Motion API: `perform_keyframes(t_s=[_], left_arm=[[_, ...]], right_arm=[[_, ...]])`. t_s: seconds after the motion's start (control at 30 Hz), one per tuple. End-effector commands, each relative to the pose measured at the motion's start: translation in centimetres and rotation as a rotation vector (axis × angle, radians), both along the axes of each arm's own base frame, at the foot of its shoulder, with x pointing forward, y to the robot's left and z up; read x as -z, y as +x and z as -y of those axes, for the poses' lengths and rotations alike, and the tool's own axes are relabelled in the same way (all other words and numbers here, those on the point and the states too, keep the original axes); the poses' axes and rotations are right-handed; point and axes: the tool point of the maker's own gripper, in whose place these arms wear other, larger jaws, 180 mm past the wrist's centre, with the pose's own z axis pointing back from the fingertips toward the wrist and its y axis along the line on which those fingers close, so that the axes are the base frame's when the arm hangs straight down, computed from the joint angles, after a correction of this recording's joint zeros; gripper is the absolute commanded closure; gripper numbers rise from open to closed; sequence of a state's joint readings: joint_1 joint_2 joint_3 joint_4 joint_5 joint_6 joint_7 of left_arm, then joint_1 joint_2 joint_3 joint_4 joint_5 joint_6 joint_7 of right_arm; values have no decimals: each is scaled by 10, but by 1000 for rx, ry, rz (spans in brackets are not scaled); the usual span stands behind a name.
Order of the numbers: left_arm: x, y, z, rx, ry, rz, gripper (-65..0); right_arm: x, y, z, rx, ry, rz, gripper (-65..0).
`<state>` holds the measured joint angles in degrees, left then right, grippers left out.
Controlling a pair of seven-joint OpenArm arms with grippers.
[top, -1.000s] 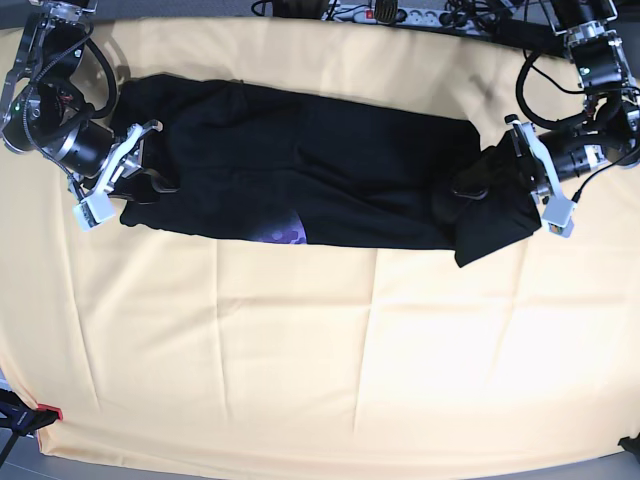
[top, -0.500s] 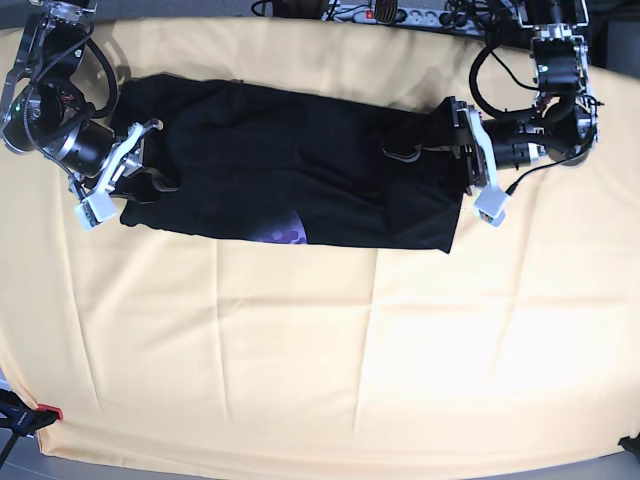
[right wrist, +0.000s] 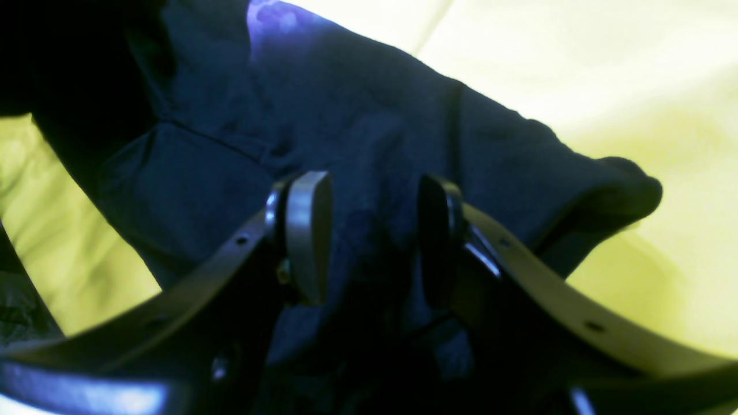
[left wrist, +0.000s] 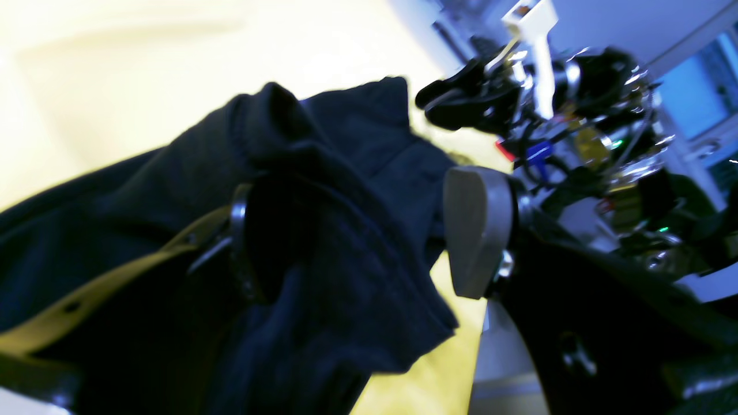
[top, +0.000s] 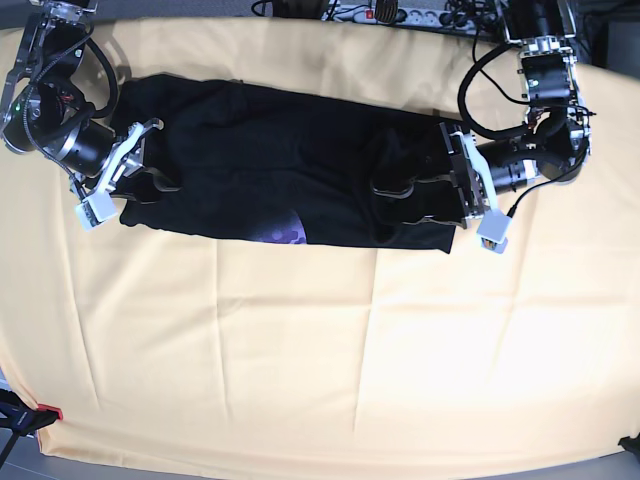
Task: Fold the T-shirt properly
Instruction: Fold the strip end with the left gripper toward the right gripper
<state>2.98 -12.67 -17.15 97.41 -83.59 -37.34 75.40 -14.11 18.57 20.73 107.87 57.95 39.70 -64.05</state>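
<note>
The black T-shirt (top: pixel 280 160) lies as a long strip across the far half of the table, with a bit of purple print (top: pixel 285 235) at its near edge. My left gripper (top: pixel 385 190) is over the shirt's right part, which is doubled over leftward. In the left wrist view its jaws (left wrist: pixel 357 242) stand wide apart: black cloth (left wrist: pixel 346 230) drapes over one finger, while the other pad (left wrist: pixel 478 230) is bare. My right gripper (top: pixel 158 165) is at the shirt's left end. In the right wrist view (right wrist: pixel 375 236) its pads stand apart over the shirt (right wrist: pixel 375 132).
A pale yellow cloth (top: pixel 350 350) covers the whole table. A power strip and cables (top: pixel 390 12) lie along the far edge. A red-tipped clamp (top: pixel 40 412) sits at the near left corner. The right arm's body (left wrist: pixel 576 115) shows in the left wrist view.
My left gripper has carried the shirt's right end leftward over the body, so the strip is shorter. The right gripper has stayed at the left end.
</note>
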Motion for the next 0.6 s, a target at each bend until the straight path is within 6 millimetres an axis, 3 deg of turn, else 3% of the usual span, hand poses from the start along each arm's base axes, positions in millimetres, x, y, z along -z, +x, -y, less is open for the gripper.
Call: perform_keyframes(t_s=[0.0,0.07,0.1,0.13,0.2,0.23,0.4,0.57], left_arm=[[-12,3,-1,4,-15,42,-428],[-13,4,-2,4,-9,50,-411],[-14,5,-5,-4,-5,69,-365],[-16,7,-9,-18,-1,86,-283],[-21,13,-23,-64,5,111,-57],[-21,16,-31,-96,20,116,0],[19,34,-70,-276,237,51,0],[68,29,-68,-250,350,-62,0]], right_arm=[[-15,7,-1,-8,25,53,-272],[-15,7,-1,-8,25,54,-272],[-15,7,-1,-8,24,54,-272],[-15,7,-1,-8,24,54,-272],[-15,7,-1,-8,24,55,-272],[-16,7,0,-9,22,56,-272],[-24,14,10,18,-9,81,-275],[-19,22,63,232,-136,33,-407]])
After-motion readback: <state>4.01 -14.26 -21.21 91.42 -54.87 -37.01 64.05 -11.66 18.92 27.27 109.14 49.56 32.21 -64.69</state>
